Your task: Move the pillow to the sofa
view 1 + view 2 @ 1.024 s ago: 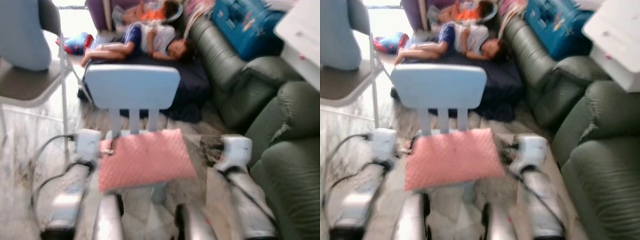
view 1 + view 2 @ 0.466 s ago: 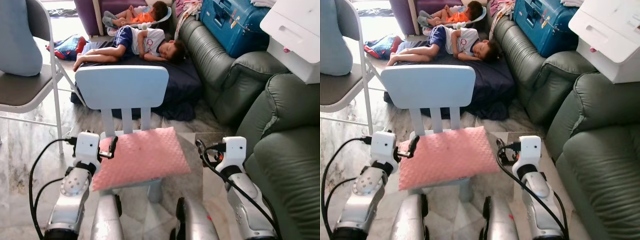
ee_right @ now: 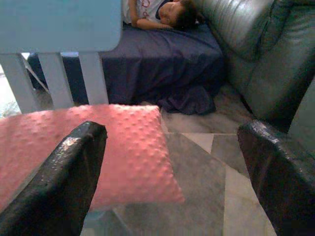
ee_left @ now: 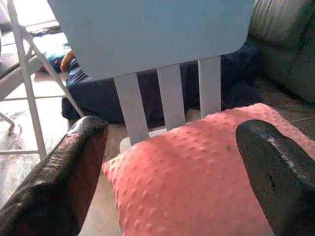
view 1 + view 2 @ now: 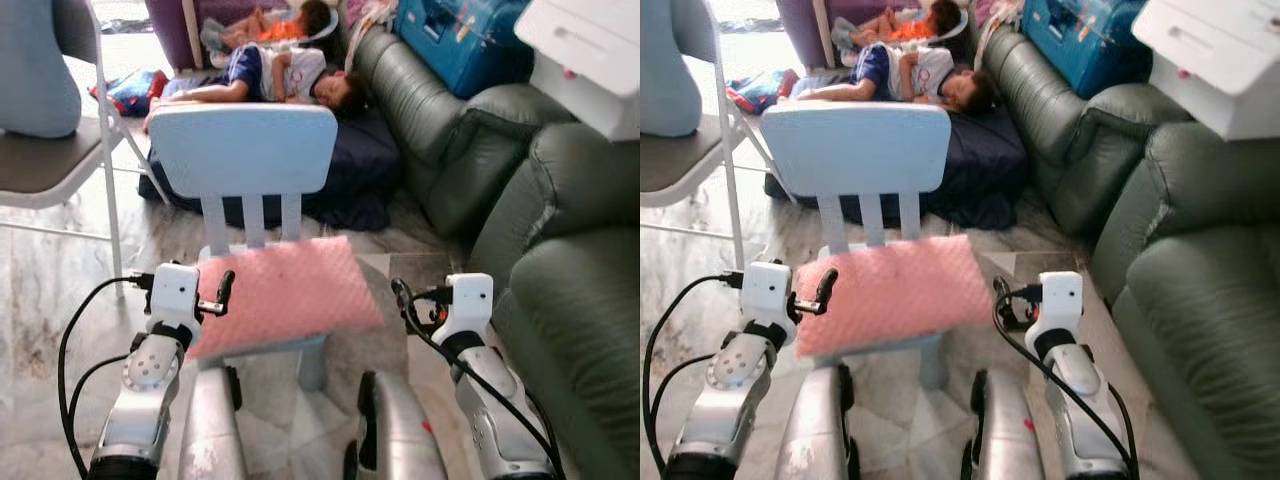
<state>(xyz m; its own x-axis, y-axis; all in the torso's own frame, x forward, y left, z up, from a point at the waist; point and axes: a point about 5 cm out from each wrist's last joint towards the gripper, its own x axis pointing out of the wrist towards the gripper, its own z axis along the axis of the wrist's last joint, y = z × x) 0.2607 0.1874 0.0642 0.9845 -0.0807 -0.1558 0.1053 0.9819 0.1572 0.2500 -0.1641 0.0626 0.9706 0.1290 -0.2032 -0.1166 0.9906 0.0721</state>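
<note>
I am seeing the pink dimpled fabric pillow (image 5: 283, 295) lying on the seat of the small pale blue plastic chair (image 5: 245, 152). My left gripper (image 4: 170, 167), spread wide, is nearest, facing its corner; my right gripper (image 3: 172, 172), also spread, is flanking the other side.

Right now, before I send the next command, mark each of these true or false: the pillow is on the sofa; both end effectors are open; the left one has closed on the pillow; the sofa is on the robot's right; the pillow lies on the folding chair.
1. The pink pillow is on the green sofa. False: it lies on the seat of the light blue chair.
2. Both end effectors are open. True: the left end effector and the right end effector each show their fingers spread wide.
3. The left end effector has closed on the pillow. False: it is open, at the pillow's left edge.
4. The sofa is on the robot's right. True.
5. The pillow lies on the folding chair. False: that chair stands further left, apart from it.
</note>
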